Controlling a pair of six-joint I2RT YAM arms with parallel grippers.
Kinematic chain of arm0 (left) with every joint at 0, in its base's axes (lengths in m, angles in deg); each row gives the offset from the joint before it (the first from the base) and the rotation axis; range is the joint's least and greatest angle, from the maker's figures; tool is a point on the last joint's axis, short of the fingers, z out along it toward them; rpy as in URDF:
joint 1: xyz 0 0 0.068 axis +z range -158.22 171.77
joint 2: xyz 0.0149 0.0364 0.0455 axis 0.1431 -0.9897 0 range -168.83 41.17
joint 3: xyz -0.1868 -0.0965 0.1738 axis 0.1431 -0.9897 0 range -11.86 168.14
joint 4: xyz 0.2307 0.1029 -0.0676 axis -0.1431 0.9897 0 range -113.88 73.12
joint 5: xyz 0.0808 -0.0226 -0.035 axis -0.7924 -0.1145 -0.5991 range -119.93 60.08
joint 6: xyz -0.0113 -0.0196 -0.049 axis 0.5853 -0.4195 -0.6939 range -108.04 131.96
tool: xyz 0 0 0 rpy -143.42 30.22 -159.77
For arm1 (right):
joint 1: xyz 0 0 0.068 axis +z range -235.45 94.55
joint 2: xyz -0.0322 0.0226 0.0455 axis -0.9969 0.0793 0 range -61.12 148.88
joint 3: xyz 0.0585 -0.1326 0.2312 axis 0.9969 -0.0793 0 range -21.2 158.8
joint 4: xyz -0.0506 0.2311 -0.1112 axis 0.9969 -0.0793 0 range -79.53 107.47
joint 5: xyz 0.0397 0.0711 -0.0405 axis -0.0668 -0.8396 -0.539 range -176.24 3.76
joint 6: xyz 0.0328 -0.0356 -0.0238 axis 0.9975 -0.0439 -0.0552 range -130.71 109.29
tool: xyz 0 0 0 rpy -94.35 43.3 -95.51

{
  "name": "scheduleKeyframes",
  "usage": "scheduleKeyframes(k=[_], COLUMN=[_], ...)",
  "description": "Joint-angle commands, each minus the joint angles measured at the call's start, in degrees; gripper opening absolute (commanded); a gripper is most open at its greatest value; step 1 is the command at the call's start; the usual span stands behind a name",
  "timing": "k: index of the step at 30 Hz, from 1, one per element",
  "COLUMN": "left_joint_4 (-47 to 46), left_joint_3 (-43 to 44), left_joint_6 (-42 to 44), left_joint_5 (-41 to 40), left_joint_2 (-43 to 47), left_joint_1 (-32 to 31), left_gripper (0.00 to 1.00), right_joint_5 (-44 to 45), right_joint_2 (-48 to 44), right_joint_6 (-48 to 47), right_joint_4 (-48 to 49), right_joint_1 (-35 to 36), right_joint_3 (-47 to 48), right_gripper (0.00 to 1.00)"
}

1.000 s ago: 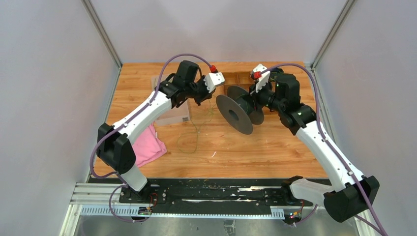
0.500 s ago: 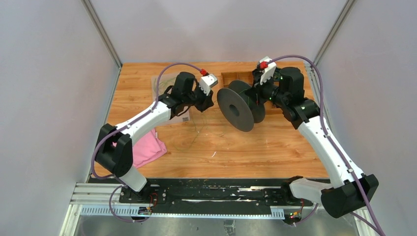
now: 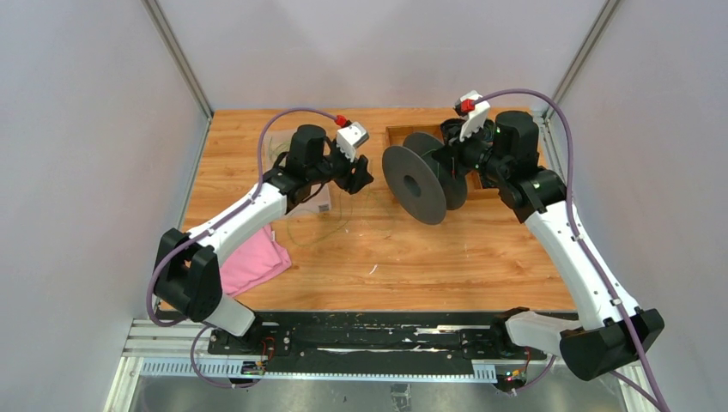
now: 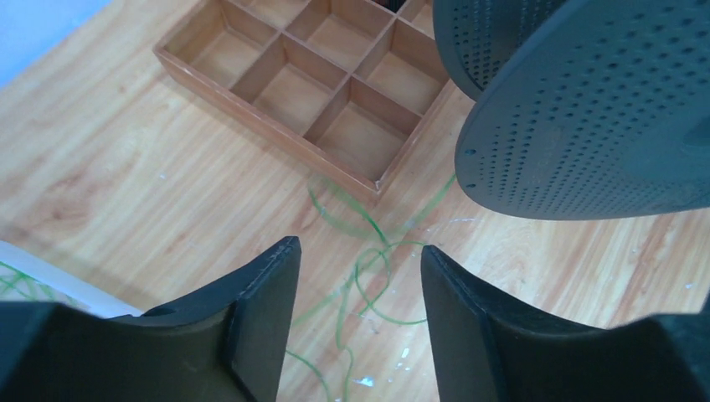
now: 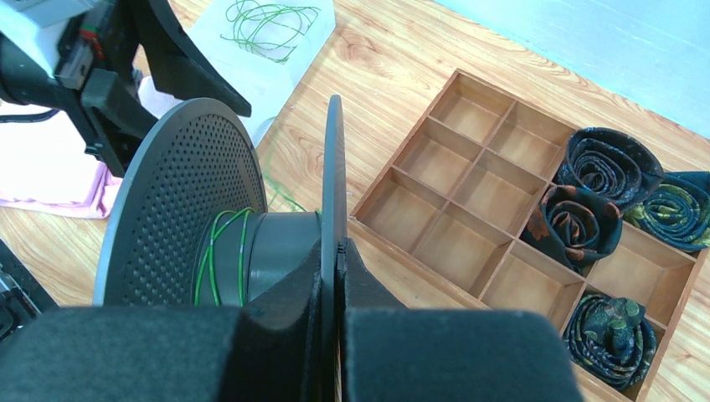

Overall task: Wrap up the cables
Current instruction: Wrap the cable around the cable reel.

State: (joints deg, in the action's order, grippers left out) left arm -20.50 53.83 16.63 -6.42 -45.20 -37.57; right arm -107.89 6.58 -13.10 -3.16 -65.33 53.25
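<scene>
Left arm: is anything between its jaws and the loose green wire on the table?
Nothing visible. The left gripper has its jaws open right above the wire, which lies on the bare table. The spool is off to one side and the tray lies beyond; neither is in the path.

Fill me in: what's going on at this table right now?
The right gripper is shut on one flange of the black spool, holding it beside the wooden divider tray. A few turns of green cable sit on its hub. More of it lies in loose loops on the table. The left gripper hovers open over those loops, holding nothing.
</scene>
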Motion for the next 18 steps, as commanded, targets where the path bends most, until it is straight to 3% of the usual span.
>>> scheduleKeyframes(k=[1,5,11,18], left_joint_4=[0.3,2.6,-0.8,-15.7], left_joint_3=[-0.2,0.7,-2.2,-7.5], left_joint_6=[7.6,11.7,7.1,1.6], left_joint_5=[0.9,1.3,5.4,9.9], left_joint_2=[2.5,2.3,1.2,-2.8], left_joint_1=[0.7,1.2,1.5,1.6], left_gripper=[0.63,0.71,0.87,0.86], right_joint_5=[-0.2,-0.5,1.4,0.8], right_joint_2=[-1.2,-1.1,-0.8,-0.4], right_joint_6=[0.7,0.8,1.2,2.4], right_joint_4=[1.2,0.4,-0.5,-2.6], right_joint_1=[-1.1,-1.1,-1.1,-1.1], right_joint_3=[3.3,4.2,5.8,8.8], right_gripper=[0.01,0.01,0.01,0.01])
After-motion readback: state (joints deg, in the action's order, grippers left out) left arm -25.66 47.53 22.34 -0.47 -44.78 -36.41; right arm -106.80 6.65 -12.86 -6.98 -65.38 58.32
